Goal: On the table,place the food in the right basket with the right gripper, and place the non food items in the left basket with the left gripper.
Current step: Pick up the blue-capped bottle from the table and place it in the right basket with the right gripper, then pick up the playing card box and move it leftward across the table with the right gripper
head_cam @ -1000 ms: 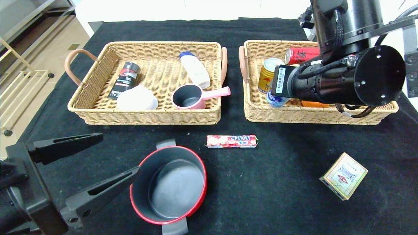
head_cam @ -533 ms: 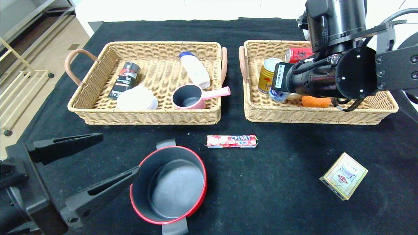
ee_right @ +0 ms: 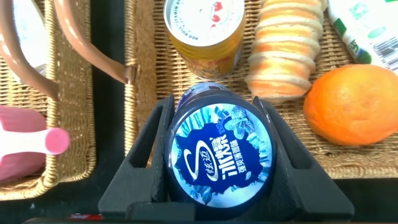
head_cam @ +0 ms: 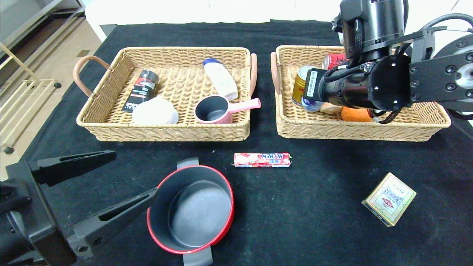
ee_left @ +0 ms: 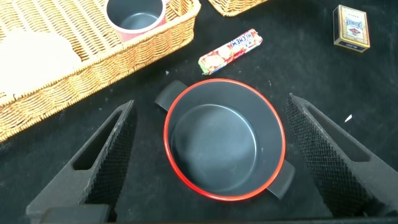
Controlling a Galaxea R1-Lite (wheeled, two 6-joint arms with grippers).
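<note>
My right gripper (ee_right: 216, 106) is shut on the small blue-lidded jar (ee_right: 221, 155), holding it over the front left part of the right basket (head_cam: 351, 131). Beside the jar in that basket are the gold can (ee_right: 204, 28) and the stack of beige biscuits (ee_right: 286, 53). The red pot (head_cam: 192, 208) stands on the table (head_cam: 314, 221) near the front. My left gripper (head_cam: 135, 173) is open just left of it, with one finger close to the rim. The Hi-Chew stick (head_cam: 262, 160) lies behind the pot. The beige card box (head_cam: 388, 198) lies at the front right.
The left basket (head_cam: 162, 133) holds a pink saucepan (head_cam: 214, 109), a white bottle (head_cam: 221, 78), a black can (head_cam: 142, 89) and a white bowl (head_cam: 155, 111). An orange (ee_right: 351, 106) and a red can (head_cam: 332, 61) lie in the right basket.
My right arm has carried the jar a little farther back over the right basket, toward the gold can. The left arm and the things on the table have not moved.
</note>
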